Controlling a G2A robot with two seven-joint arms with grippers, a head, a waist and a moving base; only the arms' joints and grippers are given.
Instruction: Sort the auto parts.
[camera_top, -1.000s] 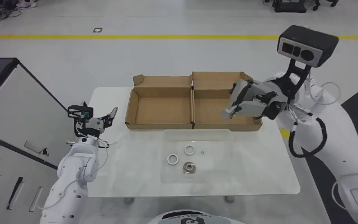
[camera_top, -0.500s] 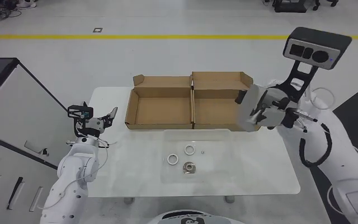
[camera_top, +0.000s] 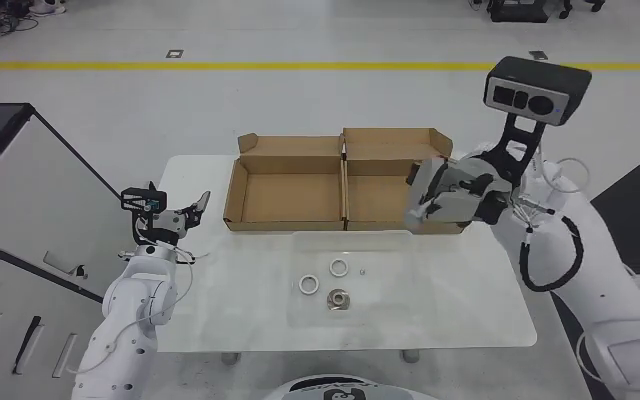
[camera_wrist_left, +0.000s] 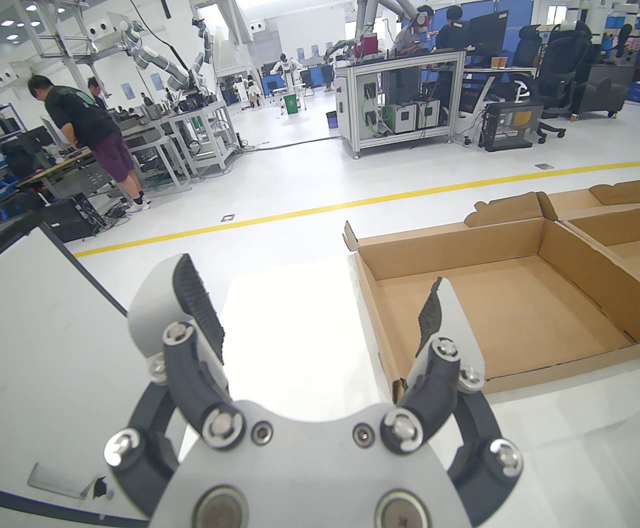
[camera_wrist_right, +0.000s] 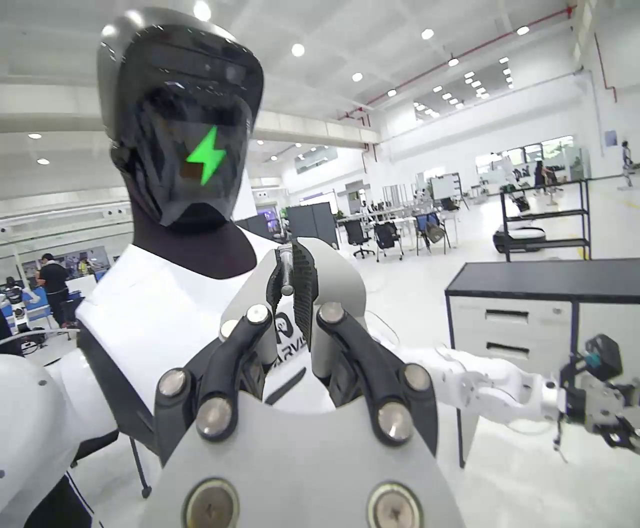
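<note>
Above right box (camera_top: 378, 200), bolt (camera_wrist_right: 286, 272) between fingers (camera_wrist_right: 303, 285)

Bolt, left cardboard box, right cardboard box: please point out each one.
bolt (camera_wrist_right: 286, 272): right wrist view, on its shank between the jaws.
left cardboard box (camera_top: 285, 198): top view, on its bare floor.
right cardboard box (camera_top: 372, 198): top view, on its bare floor.

Right side of the right cardboard box (camera_top: 380, 160) hidden under the right gripper (camera_top: 412, 200), thin metal bolt (camera_wrist_right: 286, 272) mostly covered by the pads pinching it, tiny speck (camera_top: 362, 268) in front of that box too small to tell, same box cut off at the left wrist view's edge
</note>
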